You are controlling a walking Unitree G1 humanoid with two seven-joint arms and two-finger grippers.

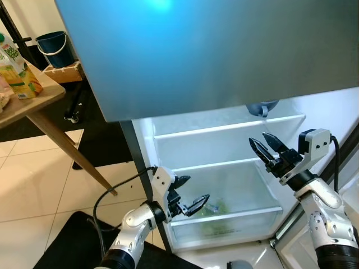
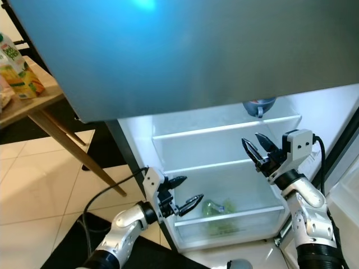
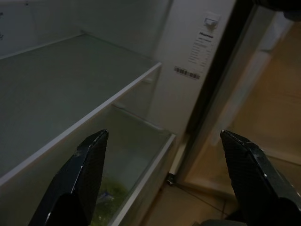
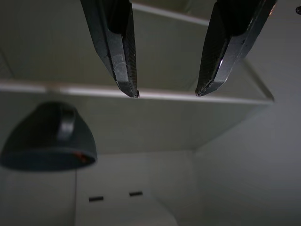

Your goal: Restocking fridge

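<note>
The fridge's lower compartment stands open and lit, with white glass shelves. A dark blue mug stands on the top shelf; in the right wrist view the mug lies just past the fingertips. Green vegetables lie in the clear crisper drawer. My left gripper is open and holds nothing, at the drawer's left front corner. My right gripper is open and holds nothing, in front of the middle shelf on its right side, below the mug.
The grey upper fridge door juts out above the opening. A wooden table at the left carries a juice carton. A blue bucket stands behind it. A black mat lies on the tiled floor.
</note>
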